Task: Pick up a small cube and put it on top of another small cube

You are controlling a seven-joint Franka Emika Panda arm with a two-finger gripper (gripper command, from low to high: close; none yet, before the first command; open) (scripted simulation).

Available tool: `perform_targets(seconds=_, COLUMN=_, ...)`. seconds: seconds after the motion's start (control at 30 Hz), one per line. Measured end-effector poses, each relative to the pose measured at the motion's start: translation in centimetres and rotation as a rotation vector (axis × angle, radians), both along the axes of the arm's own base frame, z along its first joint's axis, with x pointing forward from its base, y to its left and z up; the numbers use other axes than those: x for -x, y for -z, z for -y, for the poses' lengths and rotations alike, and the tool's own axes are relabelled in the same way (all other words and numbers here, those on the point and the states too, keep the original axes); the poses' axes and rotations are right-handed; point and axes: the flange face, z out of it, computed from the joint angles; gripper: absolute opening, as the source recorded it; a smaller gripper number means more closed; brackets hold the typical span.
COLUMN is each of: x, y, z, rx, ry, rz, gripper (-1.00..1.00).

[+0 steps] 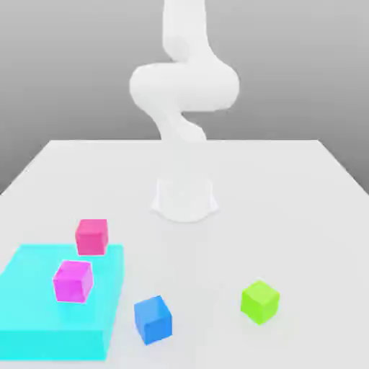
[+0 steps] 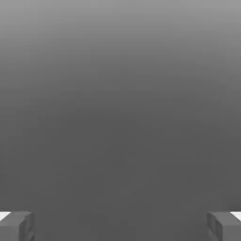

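The small lime-green cube [image 1: 259, 301] sits on the white table near the front, on the exterior view's right. A blue cube [image 1: 153, 319] of the same size lies to its left, also near the front. In the hand view, my gripper [image 2: 120, 227] is open, its grey fingertips [image 2: 17, 226] standing far apart with nothing between them and only plain grey background beyond. The white arm [image 1: 184, 86] rises from its base and leaves the top of the exterior view, well above the cubes.
A flat cyan platform [image 1: 43, 324] covers the front left of the table, with a magenta cube [image 1: 73, 280] on it. A pink cube [image 1: 91, 236] stands at its far edge. The arm's round base [image 1: 184, 198] sits mid-table.
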Motion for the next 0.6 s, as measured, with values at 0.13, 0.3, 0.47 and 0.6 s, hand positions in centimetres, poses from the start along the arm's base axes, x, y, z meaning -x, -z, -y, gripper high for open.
perform_targets(seconds=0.13, x=-4.3, y=8.9, z=-2.8, rx=0.02, ry=-0.118, rz=-0.134, gripper=0.0)
perform_targets(seconds=0.3, x=-6.6, y=20.1, z=-6.7, rx=0.062, ry=-0.255, rz=-0.292, gripper=0.0)
perform_targets(seconds=0.47, x=-5.6, y=31.2, z=-10.2, rx=0.125, ry=-0.387, rz=-0.446, gripper=0.0)
perform_targets(seconds=0.6, x=-2.8, y=39.5, z=-12.4, rx=0.192, ry=-0.496, rz=-0.564, gripper=0.0)
